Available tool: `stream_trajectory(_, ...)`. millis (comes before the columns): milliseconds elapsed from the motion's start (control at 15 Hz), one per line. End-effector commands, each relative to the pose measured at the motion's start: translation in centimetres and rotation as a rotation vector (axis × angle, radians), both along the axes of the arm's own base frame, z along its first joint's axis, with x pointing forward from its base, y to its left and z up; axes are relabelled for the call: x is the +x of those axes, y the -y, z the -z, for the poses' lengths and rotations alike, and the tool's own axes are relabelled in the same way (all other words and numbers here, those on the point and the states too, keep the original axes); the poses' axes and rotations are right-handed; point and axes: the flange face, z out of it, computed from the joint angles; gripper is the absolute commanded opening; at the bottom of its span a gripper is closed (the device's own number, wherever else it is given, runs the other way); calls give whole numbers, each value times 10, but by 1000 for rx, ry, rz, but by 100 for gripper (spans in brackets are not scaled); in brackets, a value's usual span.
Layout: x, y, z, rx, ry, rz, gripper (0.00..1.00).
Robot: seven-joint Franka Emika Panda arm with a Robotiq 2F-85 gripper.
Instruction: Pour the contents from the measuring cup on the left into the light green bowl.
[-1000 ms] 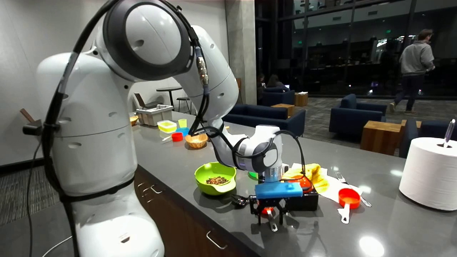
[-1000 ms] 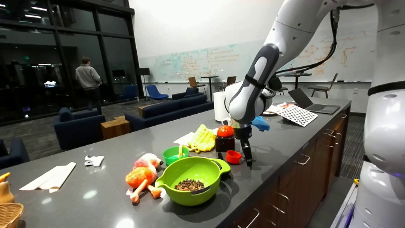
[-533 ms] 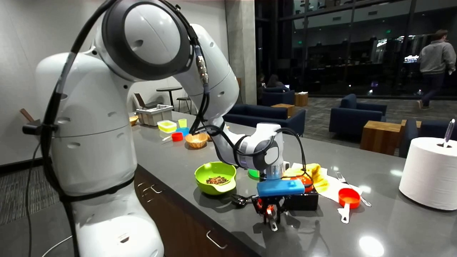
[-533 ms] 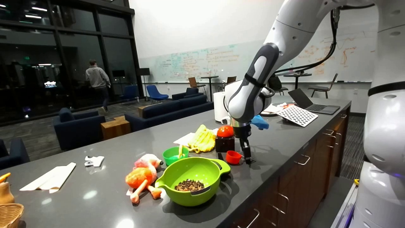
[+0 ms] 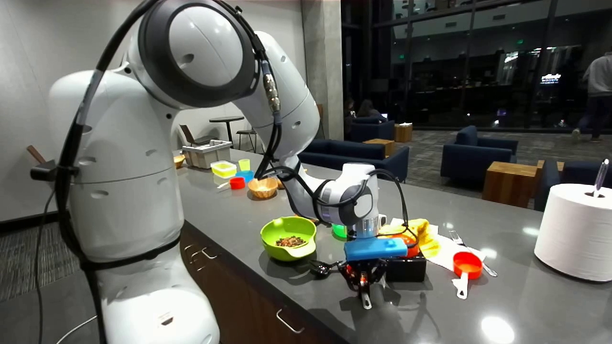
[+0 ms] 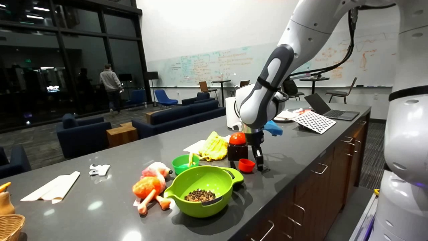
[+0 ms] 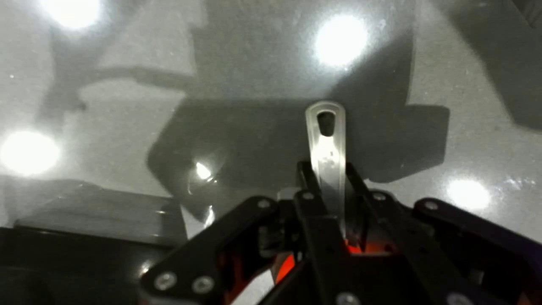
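The red measuring cup [image 6: 246,165] rests on the counter, its pale metal handle [image 7: 328,152] pointing toward the counter's front side. My gripper [image 7: 327,171] points down over that handle and is shut on it, one finger on each side, with the handle's end sticking out beyond the fingertips. In an exterior view the gripper [image 5: 364,289] mostly covers the cup's red bowl part. What the cup holds cannot be made out. The light green bowl [image 6: 200,211] stands close by with brown bits in its bottom, and it shows in both exterior views.
A black box with a red dome [image 6: 237,152] stands right beside the cup. Near it lie a yellow cloth [image 6: 214,147], a darker green cup [image 6: 184,165] and a black spoon [image 5: 321,268]. A similar red cup [image 5: 467,264] and a paper roll [image 5: 576,234] sit farther off.
The fingers have come together from wide apart onto the handle. The wrist has shifted slightly; the cup has hardly moved. A person in the background has walked on.
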Motion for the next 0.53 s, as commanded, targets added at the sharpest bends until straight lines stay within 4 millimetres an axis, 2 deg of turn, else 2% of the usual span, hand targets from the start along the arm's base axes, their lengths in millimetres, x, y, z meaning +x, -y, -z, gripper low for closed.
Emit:
stream_trajectory(0,2,-5,-1,-17,-14,-15,4)
stream_trajectory(267,1,-14,-14,-67,-24,-31,4)
stream_trajectory(467,1,-28,-26,-138,-35,-58,4)
